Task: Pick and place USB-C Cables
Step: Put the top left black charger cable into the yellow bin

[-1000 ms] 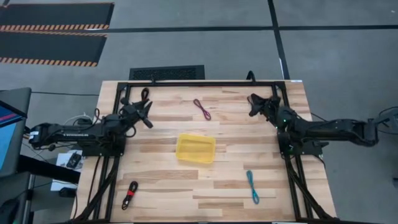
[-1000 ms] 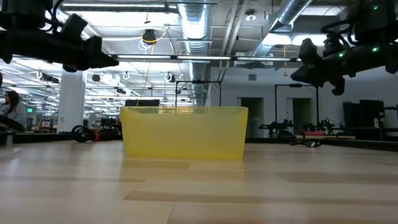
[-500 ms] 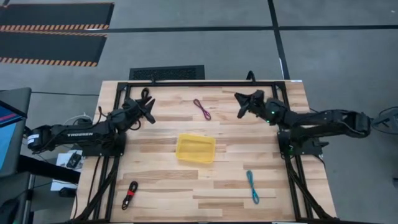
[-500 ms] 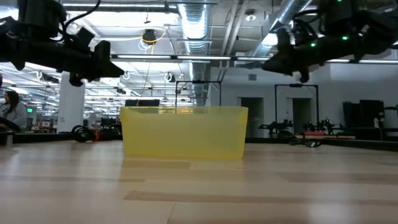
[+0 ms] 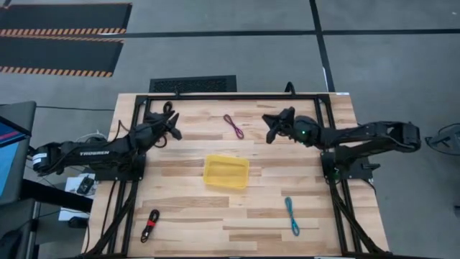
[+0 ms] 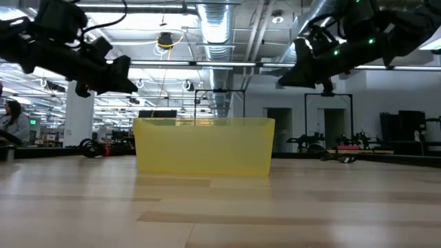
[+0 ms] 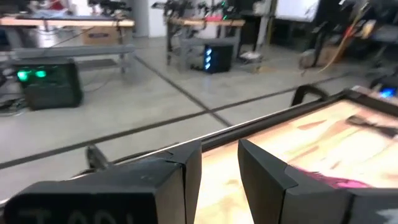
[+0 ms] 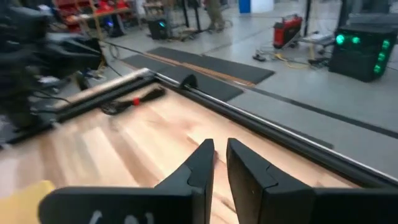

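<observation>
Wooden worktop (image 5: 194,208), yellow tray (image 5: 226,172) at centre. Both my arms hover above the far edge, holding nothing: left fingers (image 7: 219,168) slightly apart, right fingers (image 8: 220,163) nearly together. Maroon cable (image 5: 233,125) lies between them, teal cable (image 5: 291,215) and black-and-red cable (image 5: 149,224) on the near side.

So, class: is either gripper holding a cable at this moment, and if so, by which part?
Nothing is held. The left gripper and the right gripper both hang above the table with a bare gap between their fingers; the maroon cable lies untouched between them.
</observation>
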